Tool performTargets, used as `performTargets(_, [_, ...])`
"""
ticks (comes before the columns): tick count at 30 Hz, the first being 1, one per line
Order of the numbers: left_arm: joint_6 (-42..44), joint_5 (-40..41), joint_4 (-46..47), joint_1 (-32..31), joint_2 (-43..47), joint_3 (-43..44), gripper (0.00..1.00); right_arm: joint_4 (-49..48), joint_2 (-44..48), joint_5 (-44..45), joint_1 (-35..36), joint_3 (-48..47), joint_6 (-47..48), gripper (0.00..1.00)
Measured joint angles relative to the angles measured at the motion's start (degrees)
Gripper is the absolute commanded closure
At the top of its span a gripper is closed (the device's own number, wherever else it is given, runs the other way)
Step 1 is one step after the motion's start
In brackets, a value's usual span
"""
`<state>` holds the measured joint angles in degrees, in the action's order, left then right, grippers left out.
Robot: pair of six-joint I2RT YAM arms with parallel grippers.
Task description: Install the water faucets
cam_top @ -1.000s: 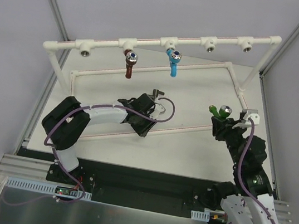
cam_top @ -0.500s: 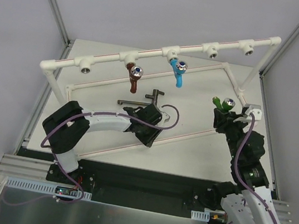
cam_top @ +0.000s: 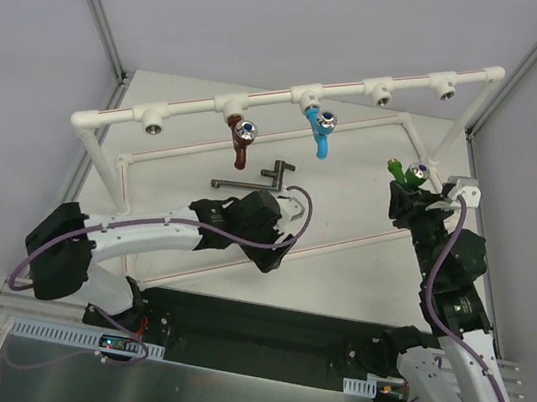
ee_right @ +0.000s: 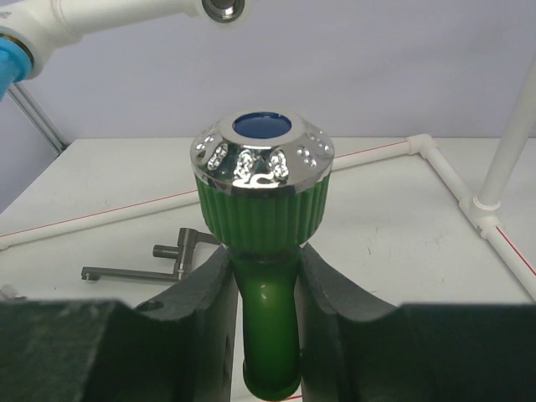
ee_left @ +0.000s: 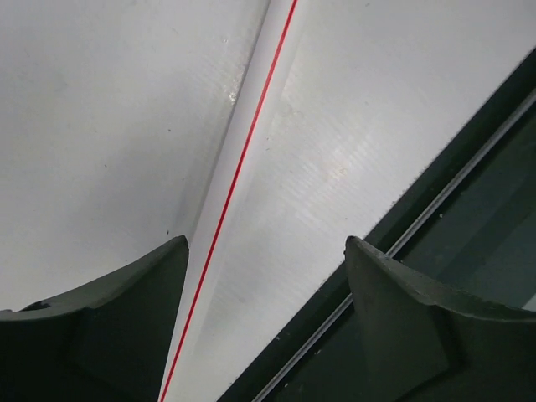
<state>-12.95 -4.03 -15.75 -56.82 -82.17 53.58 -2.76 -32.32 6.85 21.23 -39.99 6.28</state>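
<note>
My right gripper [cam_top: 410,189] is shut on the stem of the green water faucet [ee_right: 264,218], silver cap up, over the table's right side [cam_top: 406,171]. The reddish-brown faucet [cam_top: 242,141] and the blue faucet [cam_top: 321,133] hang from tees on the white pipe frame's top bar [cam_top: 263,99]. My left gripper [cam_top: 270,260] is open above the frame's lower pipe, near the table's front edge, and in the left wrist view [ee_left: 264,243] nothing lies between its fingers.
A grey metal T-shaped tool [cam_top: 251,180] lies on the table beyond the left gripper. Empty tee sockets show on the top bar at the left [cam_top: 152,125] and the right [cam_top: 383,99], [cam_top: 448,89]. Frame uprights [cam_top: 456,128] stand close to the right gripper.
The left gripper rose a little higher over the table and opened. The right gripper carried the green faucet a little farther from the base.
</note>
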Motion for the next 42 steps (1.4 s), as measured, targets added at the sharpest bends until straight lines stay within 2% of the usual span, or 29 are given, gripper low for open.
performTargets(2, [1.2, 0.2, 0.0, -0.7, 4.2, -0.2, 0.23, 0.0, 0.1, 0.0, 0.0, -0.3, 0.3, 0.98])
performTargets(6, [5.4, -1.0, 0.0, -1.7, 14.7, -0.2, 0.27, 0.9, 0.1, 0.0, 0.0, -1.1, 0.9, 0.98])
performTargets(11, [12.6, -6.7, -0.5, -1.7, 31.4, 1.4, 0.21, 3.3, 0.1, 0.0, 0.0, -2.8, 1.7, 0.98])
performTargets(15, [16.5, -11.2, -1.7, -1.7, 38.1, 6.7, 0.19, 3.7, 0.1, 0.0, 0.0, -3.9, 2.0, 0.98])
performTargets(18, [18.7, -12.3, -2.7, -1.8, 39.4, 12.1, 0.19, 4.0, 0.1, 0.0, 0.0, -4.5, 2.1, 0.98])
performTargets(21, [21.1, -9.6, -5.3, -1.7, 37.9, 18.8, 0.20, 4.7, 0.1, 0.0, 0.0, -4.8, 2.2, 0.98])
performTargets(28, [28.2, 8.2, -12.6, -0.7, 28.7, 35.3, 0.19, 7.8, 0.1, -0.3, 0.0, -5.9, 2.8, 0.98])
performTargets(29, [29.5, 9.9, -13.5, 0.5, 27.6, 37.1, 0.19, 8.1, 0.2, -0.4, 0.0, -6.1, 3.1, 0.98])
performTargets(31, [31.8, 10.7, -15.2, 6.8, 25.5, 40.3, 0.18, 8.7, 0.4, -0.6, 0.0, -6.5, 3.5, 0.98])
performTargets(36, [34.4, 5.1, -21.2, 27.5, 20.7, 48.0, 0.14, 9.5, 1.1, -1.2, 0.0, -6.7, 4.3, 0.98])
performTargets(42, [39.9, -3.5, -28.4, 35.2, 15.6, 51.2, 0.12, 10.8, 1.4, -1.8, 0.0, -6.9, 5.2, 0.98])
